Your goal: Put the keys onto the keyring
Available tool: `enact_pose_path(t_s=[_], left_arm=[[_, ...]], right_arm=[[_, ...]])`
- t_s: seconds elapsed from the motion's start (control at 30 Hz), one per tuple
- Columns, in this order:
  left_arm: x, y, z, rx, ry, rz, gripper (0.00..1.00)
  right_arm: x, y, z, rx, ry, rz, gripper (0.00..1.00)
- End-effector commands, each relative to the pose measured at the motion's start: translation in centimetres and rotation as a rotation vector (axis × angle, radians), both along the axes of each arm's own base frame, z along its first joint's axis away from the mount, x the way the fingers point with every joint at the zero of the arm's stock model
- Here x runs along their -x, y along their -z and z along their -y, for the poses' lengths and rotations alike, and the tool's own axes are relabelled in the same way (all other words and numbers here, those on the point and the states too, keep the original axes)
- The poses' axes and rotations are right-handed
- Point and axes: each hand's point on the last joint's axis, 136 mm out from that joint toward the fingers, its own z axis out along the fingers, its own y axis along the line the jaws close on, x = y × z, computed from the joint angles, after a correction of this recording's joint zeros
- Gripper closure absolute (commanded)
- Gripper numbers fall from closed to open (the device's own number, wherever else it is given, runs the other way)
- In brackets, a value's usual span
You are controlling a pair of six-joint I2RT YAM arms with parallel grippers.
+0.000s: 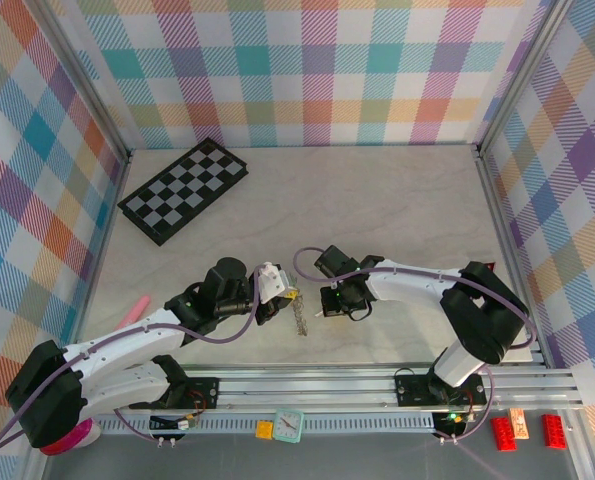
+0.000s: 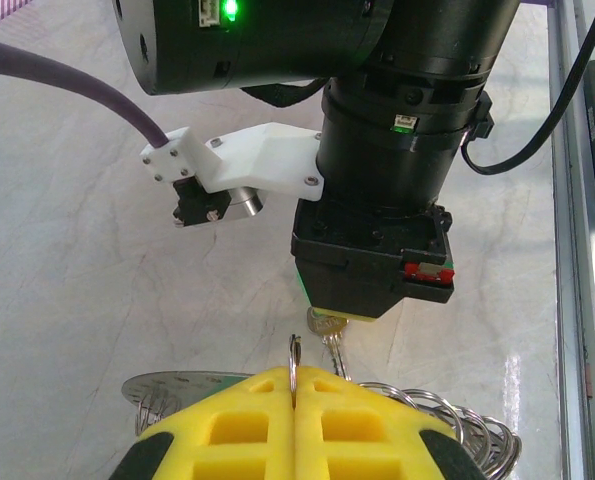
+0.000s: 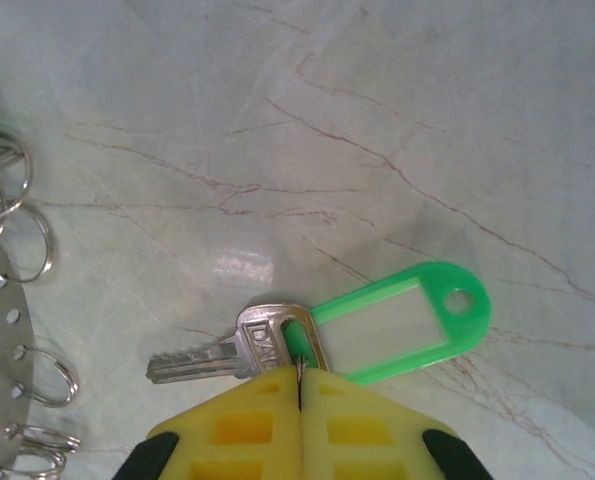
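Holding the keyring (image 2: 417, 405) steady with the left end effector (image 2: 295, 385) squeezed tight on its thin wire, and pinching the silver key (image 3: 202, 358) with the green tag (image 3: 397, 325) by its head in the closed-up right end effector (image 3: 300, 385), close by, likely for joining the two.

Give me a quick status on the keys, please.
Left pincer shut on keyring loop. Right pincer shut on key, green tag attached. Key close beside loop. No obstruction seen.
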Motion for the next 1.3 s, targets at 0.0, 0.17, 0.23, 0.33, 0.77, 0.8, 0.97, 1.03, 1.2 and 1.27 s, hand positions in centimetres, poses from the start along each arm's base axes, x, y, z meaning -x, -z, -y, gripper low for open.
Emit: enact_pose_path(t_s=[0.0,0.17,0.23,0.33,0.77,0.8,0.97,1.03,1.2,1.27], left_arm=[[-0.1,-2.1,0.5,0.039,0.009,0.042,1.0],[-0.1,-2.2,0.3,0.032,-0.001,0.032,1.0],[-0.1,-2.2,0.2,0.033,-0.005,0.027,1.0],[0.0,-2.3,0.2,0.041,-0.011,0.012,1.0],[0.9,-3.8,0.7,0.081,0.024,-0.038,1.0],[0.9,-3.8,0.7,0.079,0.027,-0.046,1.0],[1.3,-3.3,0.8,0.066,0.043,-0.076,1.0],[1.3,-3.2,0.9,0.063,0.044,-0.083,1.0],[1.3,-2.9,1.0,0.06,0.049,-0.097,1.0],[1.3,-2.7,1.0,0.058,0.047,-0.099,1.0]], right_arm=[[-0.2,-0.5,0.0,0.013,-0.007,0.016,1.0],[-1.0,-3.1,0.5,-0.012,-0.045,0.141,1.0],[-1.5,-4.7,1.0,-0.026,-0.081,0.238,1.0],[-2.1,-7.7,0.6,-0.101,-0.193,0.406,1.0],[3.7,-15.3,-5.2,-0.529,-0.784,0.585,1.0],[3.9,-15.4,-5.3,-0.545,-0.794,0.578,1.0],[4.7,-15.9,-6.0,-0.605,-0.828,0.561,1.0],[4.8,-16.0,-6.1,-0.609,-0.831,0.559,1.0],[4.6,-16.6,-6.5,-0.626,-0.836,0.574,1.0],[4.3,-16.7,-6.7,-0.624,-0.834,0.577,1.0]])
